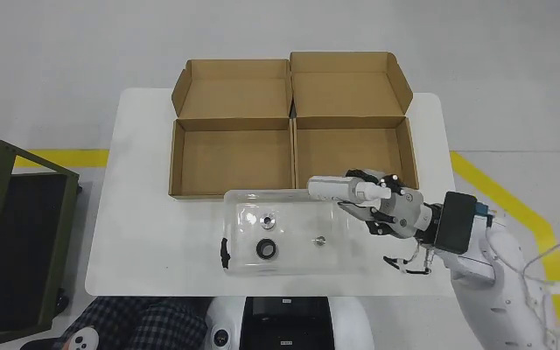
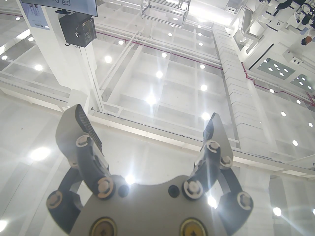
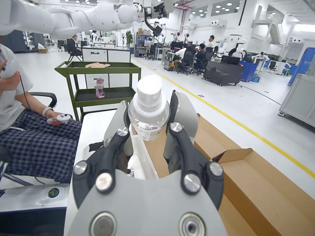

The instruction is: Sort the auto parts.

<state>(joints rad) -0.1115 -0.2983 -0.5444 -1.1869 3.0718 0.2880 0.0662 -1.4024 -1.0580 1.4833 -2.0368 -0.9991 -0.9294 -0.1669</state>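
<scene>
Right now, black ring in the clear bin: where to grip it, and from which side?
Take the black ring across its outer rim, probably straight down from above. It lies flat, hole up, on the floor of the clear bin, whose walls block a side approach. The silver part lies apart, leaving finger room.

My right claw (image 3: 150,105) clamps a clear bottle (image 3: 149,116) with a white cap, held sideways over the far rim of the clear tub (image 1: 229,210). Lying apart inside the tub are a black ring (image 1: 267,249), a silver disc (image 1: 265,220) and a small bolt (image 1: 320,240).
</scene>
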